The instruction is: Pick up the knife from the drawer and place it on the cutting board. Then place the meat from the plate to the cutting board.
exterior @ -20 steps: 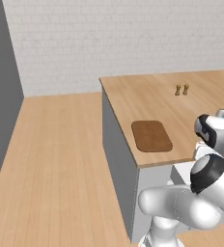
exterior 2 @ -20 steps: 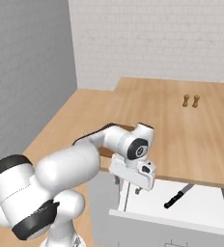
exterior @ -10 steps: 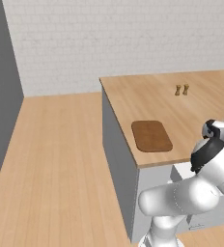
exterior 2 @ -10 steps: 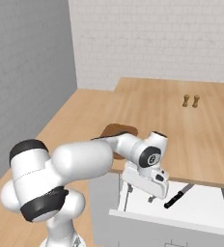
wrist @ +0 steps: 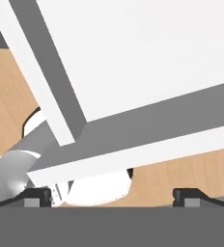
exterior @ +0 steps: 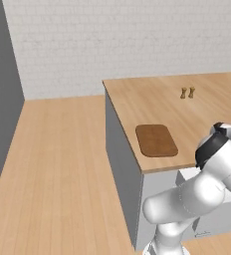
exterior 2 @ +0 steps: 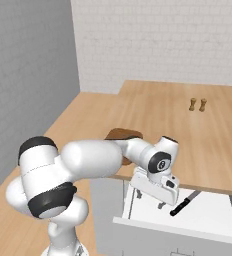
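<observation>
Now your gripper (exterior 2: 160, 199) hangs spread wide with nothing between its tips, over the pulled-out white drawer (exterior 2: 188, 231), just beside the black-handled knife (exterior 2: 184, 203) lying on the drawer's floor, while the dark-brown cutting board (exterior: 156, 140) sits bare on the desk (exterior: 187, 112).

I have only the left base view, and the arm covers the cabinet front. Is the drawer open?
Observer: Yes. In the right base view the drawer is pulled out.
Operator: Is the knife inside it?
Observer: Yes. The knife lies flat in it, with its black handle toward the drawer's front.
Operator: And the fingers?
Observer: The fingers stand wide open with nothing between them, over the drawer beside the handle.
</observation>
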